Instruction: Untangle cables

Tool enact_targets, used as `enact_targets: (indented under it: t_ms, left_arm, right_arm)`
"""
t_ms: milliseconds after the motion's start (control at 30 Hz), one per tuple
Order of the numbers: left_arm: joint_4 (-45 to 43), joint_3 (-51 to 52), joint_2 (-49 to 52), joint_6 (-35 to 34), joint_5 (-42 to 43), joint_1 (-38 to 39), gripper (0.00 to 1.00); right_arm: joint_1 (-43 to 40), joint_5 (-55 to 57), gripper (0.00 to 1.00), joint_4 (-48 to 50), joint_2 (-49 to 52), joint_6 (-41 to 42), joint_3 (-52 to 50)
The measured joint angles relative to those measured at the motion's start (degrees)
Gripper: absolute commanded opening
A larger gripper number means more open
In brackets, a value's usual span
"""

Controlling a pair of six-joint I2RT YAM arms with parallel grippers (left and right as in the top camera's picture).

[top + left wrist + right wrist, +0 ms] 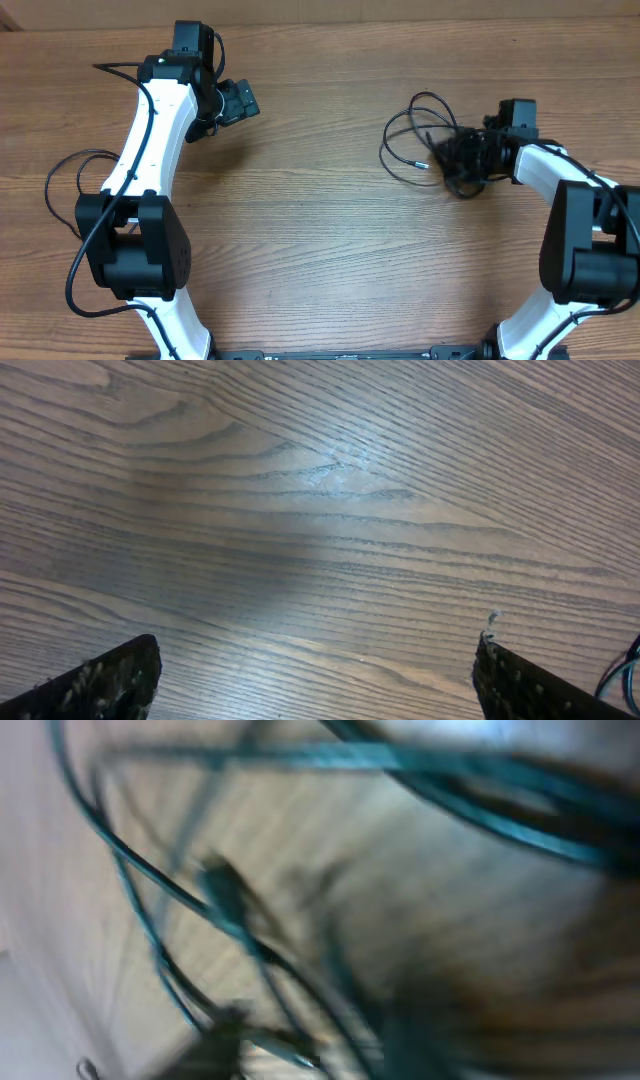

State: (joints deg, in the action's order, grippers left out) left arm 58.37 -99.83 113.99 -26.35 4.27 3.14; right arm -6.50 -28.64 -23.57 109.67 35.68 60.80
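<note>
Right gripper sits in the cables, loops trailing toward nine o'clock; clamped or not, can't tell. Left gripper, spread wide, hangs well apart.

Cables: smeared to blurred dark streaks in the right wrist view (no plug or knot readable); right gripper, overhead, buried among them, jaw stance untellable; left gripper, well apart from the cables, fingertips cut by the lower edge.
</note>
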Motion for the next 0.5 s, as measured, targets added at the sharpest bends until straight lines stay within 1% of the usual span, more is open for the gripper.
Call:
enact_targets:
  t_ms: [200, 367, 433, 500]
  left_arm:
    - [0.0, 0.0, 0.0, 0.0, 0.0, 0.0, 1.00]
    - [0.0, 0.0, 0.0, 0.0, 0.0, 0.0, 0.99]
    - [0.0, 0.0, 0.0, 0.0, 0.0, 0.0, 1.00]
    - [0.0, 0.0, 0.0, 0.0, 0.0, 0.0, 1.00]
  right_arm:
    - [-0.6, -1.3, 0.04, -8.1, -2.7, -2.7, -0.1]
    - [-0.6, 0.4, 0.08, -11.8, -12.3, -3.7, 0.4]
    - [-0.6, 1.4, 0.13, -12.1, -15.3, -3.9, 0.9]
    - [-0.7, 2.7, 0.33, -12.2, -16.8, -3.8, 1.3]
